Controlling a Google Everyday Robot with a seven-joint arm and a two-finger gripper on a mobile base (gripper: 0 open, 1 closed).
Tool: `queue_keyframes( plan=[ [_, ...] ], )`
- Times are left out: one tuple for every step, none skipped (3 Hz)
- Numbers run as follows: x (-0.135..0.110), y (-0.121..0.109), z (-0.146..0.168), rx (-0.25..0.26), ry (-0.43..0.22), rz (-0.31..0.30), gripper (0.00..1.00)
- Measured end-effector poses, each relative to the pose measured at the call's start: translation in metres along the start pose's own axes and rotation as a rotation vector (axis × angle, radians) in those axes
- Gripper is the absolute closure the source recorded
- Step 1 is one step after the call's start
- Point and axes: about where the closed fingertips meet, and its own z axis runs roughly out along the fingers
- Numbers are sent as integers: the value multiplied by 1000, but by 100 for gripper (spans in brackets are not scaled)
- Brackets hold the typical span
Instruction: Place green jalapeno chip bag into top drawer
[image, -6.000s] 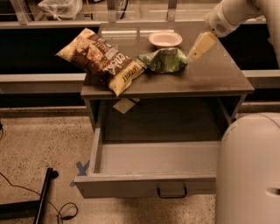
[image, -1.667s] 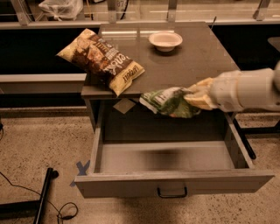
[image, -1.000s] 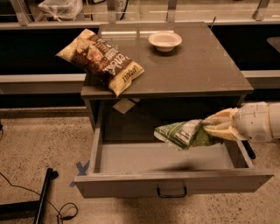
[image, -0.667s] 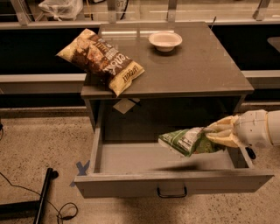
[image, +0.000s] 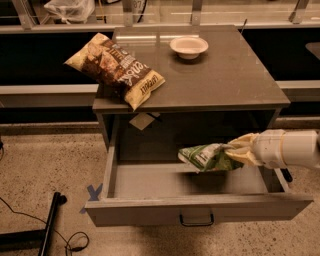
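Note:
The green jalapeno chip bag (image: 207, 157) hangs in the air just above the inside of the open top drawer (image: 200, 212), toward its right half. My gripper (image: 239, 152) comes in from the right edge and is opening at the bag's right end. The bag lies roughly level, its white label patch facing the camera. The drawer is pulled fully out, with its dark loop handle (image: 196, 220) at the centre of the front panel. The drawer floor (image: 150, 181) under the bag is bare grey.
A larger brown-and-yellow chip bag (image: 116, 67) lies on the left of the cabinet top (image: 225, 80), overhanging its edge. A white bowl (image: 189, 46) sits at the back. A paper tag (image: 142, 121) hangs under the top. Cables and a dark leg (image: 50, 225) lie on the floor at left.
My gripper has carried the green bag off the cabinet top, down and forward past its front edge, and now releases it low over the open drawer.

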Motion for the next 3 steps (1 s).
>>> queue_keyframes(
  plan=[
    [-2, -6, 23, -12, -63, 12, 13],
    [-11, -8, 15, -19, -84, -15, 0],
    [-42, -26, -45, 49, -115, -73, 0]
  ],
)
